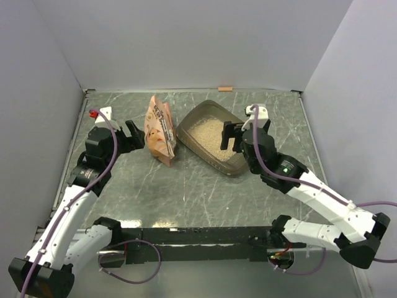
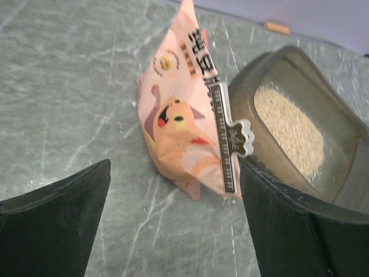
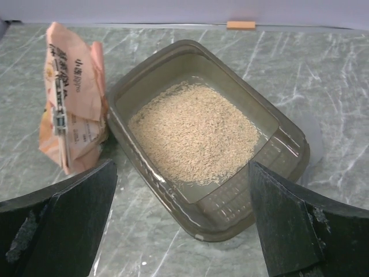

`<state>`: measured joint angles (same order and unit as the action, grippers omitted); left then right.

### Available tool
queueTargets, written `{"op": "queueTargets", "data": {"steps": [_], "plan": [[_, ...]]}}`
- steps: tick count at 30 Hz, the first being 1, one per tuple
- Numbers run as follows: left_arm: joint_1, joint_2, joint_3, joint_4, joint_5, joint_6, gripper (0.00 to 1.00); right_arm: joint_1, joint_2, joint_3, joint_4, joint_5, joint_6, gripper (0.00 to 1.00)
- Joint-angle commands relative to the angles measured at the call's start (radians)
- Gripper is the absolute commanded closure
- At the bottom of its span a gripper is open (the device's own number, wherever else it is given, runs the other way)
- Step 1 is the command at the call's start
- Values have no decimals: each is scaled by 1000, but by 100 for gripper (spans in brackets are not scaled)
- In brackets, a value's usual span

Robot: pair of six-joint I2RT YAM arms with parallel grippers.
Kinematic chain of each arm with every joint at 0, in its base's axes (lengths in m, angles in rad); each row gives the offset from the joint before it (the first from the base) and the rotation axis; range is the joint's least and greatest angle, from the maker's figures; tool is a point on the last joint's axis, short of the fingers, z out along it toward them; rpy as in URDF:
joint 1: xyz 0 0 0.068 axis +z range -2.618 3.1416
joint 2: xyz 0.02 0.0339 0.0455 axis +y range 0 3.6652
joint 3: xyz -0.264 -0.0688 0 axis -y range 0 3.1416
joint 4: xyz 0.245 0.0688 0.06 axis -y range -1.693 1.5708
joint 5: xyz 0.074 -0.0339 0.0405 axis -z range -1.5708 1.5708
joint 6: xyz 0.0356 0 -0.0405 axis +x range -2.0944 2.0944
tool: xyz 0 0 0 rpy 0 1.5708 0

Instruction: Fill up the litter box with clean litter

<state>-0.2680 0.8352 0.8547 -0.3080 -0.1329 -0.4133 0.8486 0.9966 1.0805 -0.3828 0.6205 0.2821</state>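
The left gripper reaches out over the grey marbled table with its jaws spread wide and nothing between them. Just ahead of it, on the side towards the other arm, sits the crinkled orange-pink bag, printed with a cartoon cat. In the left wrist view the bag lies in the open span between the two dark fingers but beyond their tips, so it is not gripped. A long dark strip of print with a pale outline runs along the bag on the edge turned away from this gripper, towards the tray. Right of the bag and just beside it is the litter box, a dark brown-grey translucent tray set at an angle on the table; whether bag and tray touch cannot be told. The clean litter lies inside the tray as a pale beige patch of granules covering most of its floor, while the ribbed end of the floor closest to the right gripper shows bare. That gripper hangs over the right end of the tray with its jaws likewise wide apart and holding nothing; in its wrist view the tray's closest corner sits below and between the two fingers, and the bag is off beyond its left finger. Well ahead of it, a small tan strip lies at the foot of the back wall.
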Motion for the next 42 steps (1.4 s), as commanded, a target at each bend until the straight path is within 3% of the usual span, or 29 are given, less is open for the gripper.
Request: {"op": "queueTargets", "data": {"steps": [1,8,19,29,42], "plan": [[3,-45,-39,93,90,-4,3,6,57,48,15,55,-29,1],[3,-41,-59,90,125,10,3,6,118,79,81,-174,-66,0],[23,-82,-89,96,156,4,3,4,404,252,97,-462,126,2],[50,-108,-98,95,154,-2,3,3,703,430,166,-530,112,3],[130,-97,-105,110,262,-35,3,-42,870,522,212,-616,115,14]]}}
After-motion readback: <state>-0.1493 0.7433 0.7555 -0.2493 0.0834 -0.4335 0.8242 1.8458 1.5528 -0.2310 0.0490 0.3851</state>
